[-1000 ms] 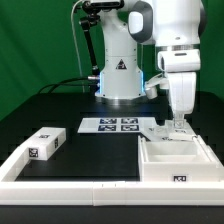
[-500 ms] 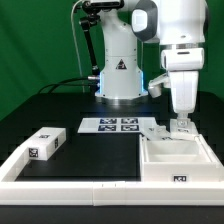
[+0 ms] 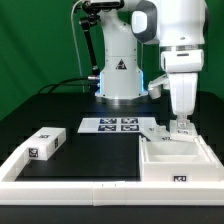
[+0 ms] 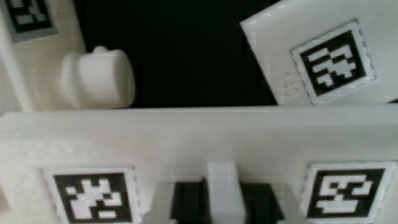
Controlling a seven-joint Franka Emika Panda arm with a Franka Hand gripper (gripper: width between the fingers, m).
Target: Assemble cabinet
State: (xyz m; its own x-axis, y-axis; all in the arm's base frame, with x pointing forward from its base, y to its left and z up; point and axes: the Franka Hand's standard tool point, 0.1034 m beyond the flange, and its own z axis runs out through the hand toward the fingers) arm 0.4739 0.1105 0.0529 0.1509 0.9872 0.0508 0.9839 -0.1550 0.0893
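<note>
The cabinet's open white box (image 3: 176, 163) stands at the exterior view's right, with a tag on its front face. My gripper (image 3: 181, 127) hangs straight down over the box's far wall. In the wrist view the two dark fingers (image 4: 185, 203) press on a thin white upright ridge of a separate white piece, between two tags; the gripper (image 4: 221, 200) is shut on it. A flat white panel (image 3: 157, 130) with a tag lies just behind the box and also shows in the wrist view (image 4: 329, 60). A white tagged block (image 3: 45, 143) lies at the left.
The marker board (image 3: 113, 125) lies in front of the robot base (image 3: 118, 75). A long white border rail (image 3: 70, 186) runs along the front and up the left side. A white round knob (image 4: 98, 78) shows beside the box in the wrist view.
The gripper moved a little sideways over the box's far wall between one second and half a second ago. Since then nothing has visibly moved.
</note>
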